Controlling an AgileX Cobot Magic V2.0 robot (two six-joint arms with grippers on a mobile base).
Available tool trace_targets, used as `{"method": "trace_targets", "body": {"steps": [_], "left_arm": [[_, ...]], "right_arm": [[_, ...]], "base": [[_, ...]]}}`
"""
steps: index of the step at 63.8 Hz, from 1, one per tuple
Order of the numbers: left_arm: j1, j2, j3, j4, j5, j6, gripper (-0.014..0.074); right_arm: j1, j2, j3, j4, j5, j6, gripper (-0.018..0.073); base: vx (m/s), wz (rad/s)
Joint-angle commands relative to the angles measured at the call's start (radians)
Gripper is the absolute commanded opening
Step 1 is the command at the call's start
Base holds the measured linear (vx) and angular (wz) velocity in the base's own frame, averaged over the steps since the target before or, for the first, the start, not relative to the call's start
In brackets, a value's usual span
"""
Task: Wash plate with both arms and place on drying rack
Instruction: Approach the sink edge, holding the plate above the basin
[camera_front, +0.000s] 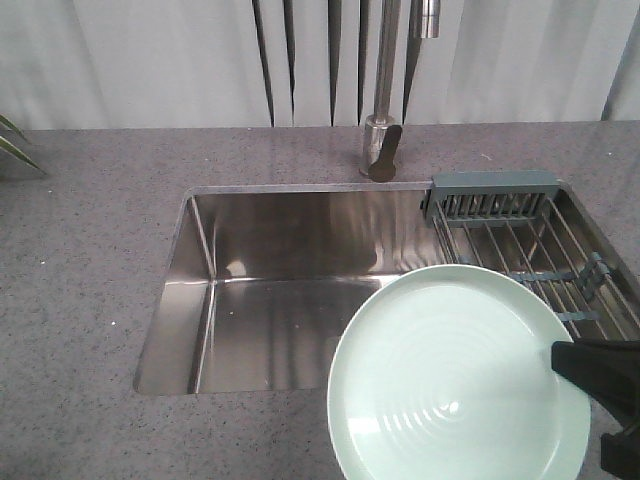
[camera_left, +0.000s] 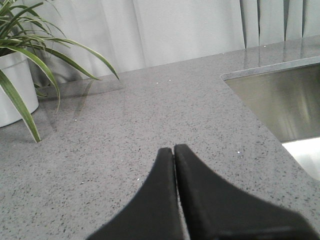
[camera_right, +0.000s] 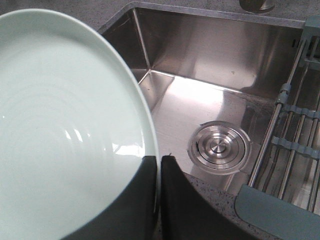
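Note:
The pale mint-green plate (camera_front: 455, 380) hangs over the sink's near right corner, its ringed face up. My right gripper (camera_right: 159, 159) is shut on the plate's (camera_right: 65, 130) rim, one finger over the face and one under the edge. In the front view only a black piece of the right gripper (camera_front: 598, 372) shows at the plate's right side. The drying rack (camera_front: 530, 235) lies across the sink's right end, behind and right of the plate. My left gripper (camera_left: 174, 148) is shut on nothing, low over the grey counter, left of the sink.
The steel sink basin (camera_front: 270, 290) has a round drain (camera_right: 219, 147) on its floor. A faucet (camera_front: 385, 90) stands behind the sink. A potted plant (camera_left: 20, 65) sits far left on the speckled counter (camera_left: 150, 105). White curtains hang behind.

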Motion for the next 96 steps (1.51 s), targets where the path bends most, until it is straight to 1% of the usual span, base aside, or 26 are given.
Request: {"method": "trace_targets", "body": {"steps": [1,96], "left_arm": [[-0.001,-0.014,-0.025,-0.002,-0.072,-0.009,-0.0006],[-0.001,-0.014,-0.025,-0.002,-0.072,-0.009,-0.0006]], "right_arm": [[-0.006,-0.001,-0.025,0.062,-0.012,-0.009,-0.0001],[-0.006,-0.001,-0.025,0.062,-0.012,-0.009,-0.0001]], "base": [[0.03,-0.02],[0.03,0.0]]}}
